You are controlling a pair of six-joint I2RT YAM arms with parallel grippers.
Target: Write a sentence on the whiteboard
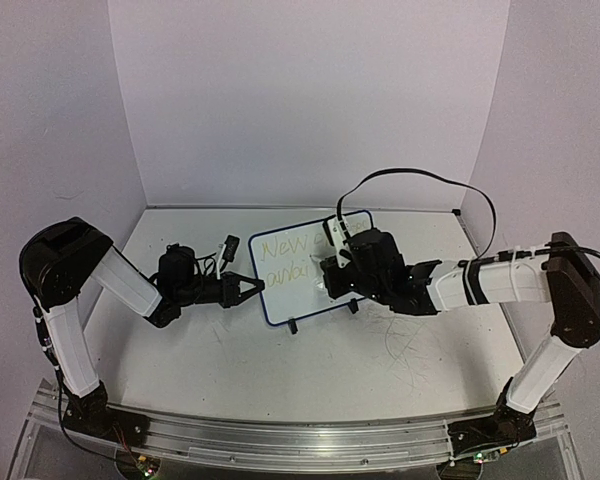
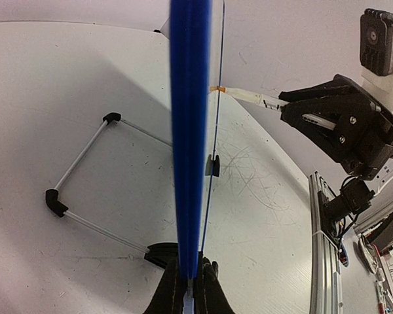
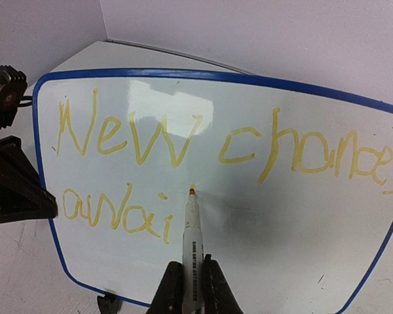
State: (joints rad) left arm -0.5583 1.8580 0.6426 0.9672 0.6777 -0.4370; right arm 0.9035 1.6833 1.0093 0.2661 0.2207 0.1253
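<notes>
Left hand (image 1: pixel 248 290) is clenched on the left edge of a small rectangular whiteboard (image 1: pixel 290 297) with a thin dark blue rounded-corner frame, pinching that frame between its black fingers. The board stands upright on two small black feet (image 1: pixel 293 325) near the middle of the scuffed white surface (image 1: pixel 230 370), between the two arms. Right hand (image 3: pixel 187 288) is clenched around a slim white marker (image 3: pixel 191 226) with an orange-yellow tip, and that tip touches the board's face. A pale yellow handwritten sentence (image 3: pixel 232 159) runs across the board in two lines: the upper reads "New chances", the lower so far "awai". The marker tip sits just right of the last "i", below the gap between the two upper words. Thin grey scribble scratches (image 1: pixel 405 345) mark the surface under the right arm.
</notes>
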